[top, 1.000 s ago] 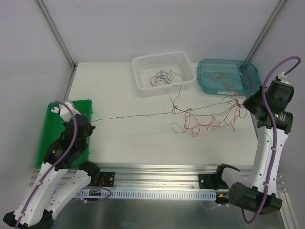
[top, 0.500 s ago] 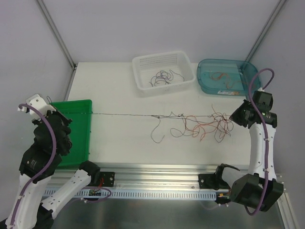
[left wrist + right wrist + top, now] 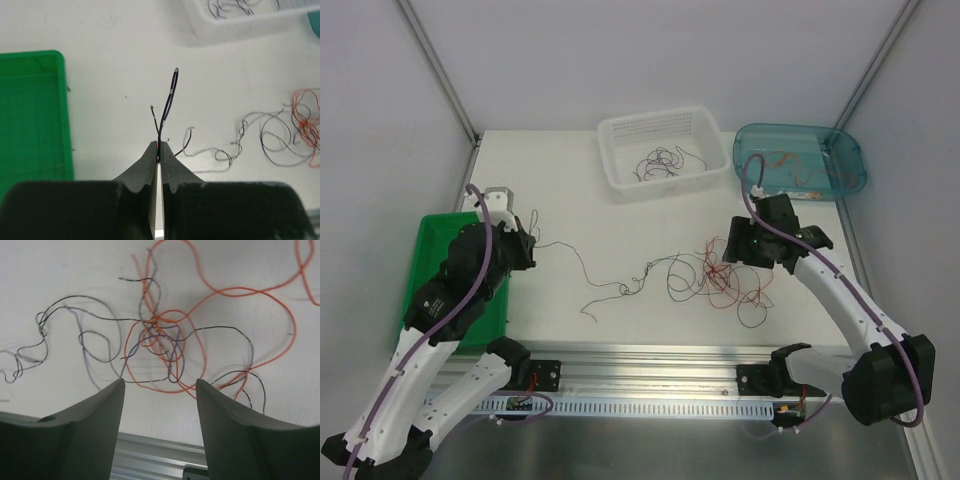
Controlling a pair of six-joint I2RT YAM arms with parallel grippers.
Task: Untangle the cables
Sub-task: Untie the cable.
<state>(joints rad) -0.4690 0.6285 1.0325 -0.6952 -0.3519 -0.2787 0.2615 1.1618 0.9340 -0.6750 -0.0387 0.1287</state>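
The cables (image 3: 718, 276) lie as a loose orange, red and black tangle on the white table, right of centre. One thin black cable (image 3: 582, 268) trails slack from the tangle to my left gripper (image 3: 529, 244). In the left wrist view that gripper (image 3: 160, 146) is shut on the black cable (image 3: 170, 95), whose short ends stick up past the fingertips. My right gripper (image 3: 730, 248) hangs just above the tangle. In the right wrist view it (image 3: 160, 382) is open and holds nothing, with orange and black loops (image 3: 161, 336) lying just beyond its fingertips.
A white basket (image 3: 620, 135) with several dark wires stands at the back centre. A blue tray (image 3: 845, 155) with orange wires is at the back right. A green tray (image 3: 430, 250) sits under the left arm. An aluminium rail (image 3: 650, 360) runs along the near edge.
My right gripper opened, let go of the cables and moved left over the tangle. The left arm swung inward and the taut black cable went slack.
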